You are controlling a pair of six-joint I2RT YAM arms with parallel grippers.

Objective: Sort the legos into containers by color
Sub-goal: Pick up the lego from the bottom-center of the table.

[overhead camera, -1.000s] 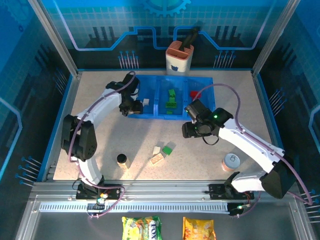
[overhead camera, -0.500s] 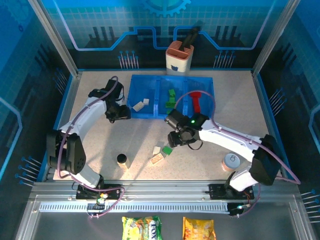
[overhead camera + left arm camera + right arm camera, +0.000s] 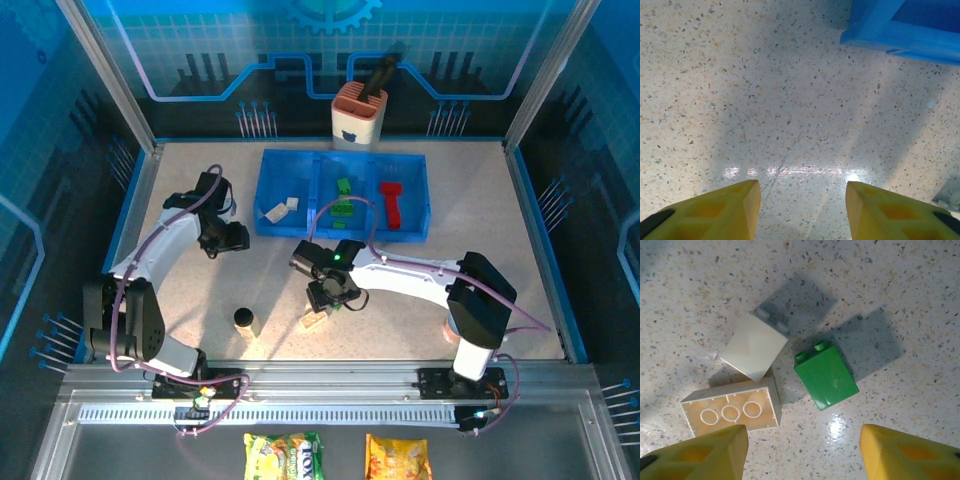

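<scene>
Landmark: blue tray, three open compartments side by side; I logged every place below against it.
Left compartment: two cream-white bricks, already sorted.
Middle compartment: green bricks, sorted.
Right compartment: red bricks, sorted.
Loose legos: three on the table, in front of the tray and well apart from its near wall.
Item 1: green sloped brick, studs pointing away from the fingers.
Item 2: cream sloped brick, just beside the green one.
Item 3: long cream brick, tipped so its hollow underside showed, lying against item 2.
Right gripper: jaws apart, nothing between them. It hung over the loose cluster in front of the middle compartment. I judged it was lining up a pick, with the green brick closest to the gap.
Left gripper: jaws apart and empty, over bare table just off the tray's near left corner. I judged it was standing aside to leave the right arm room.
Remaining: three bricks, by my count.
Risk: the bricks lay crowded, so a closing finger could shove a neighbour.
</scene>
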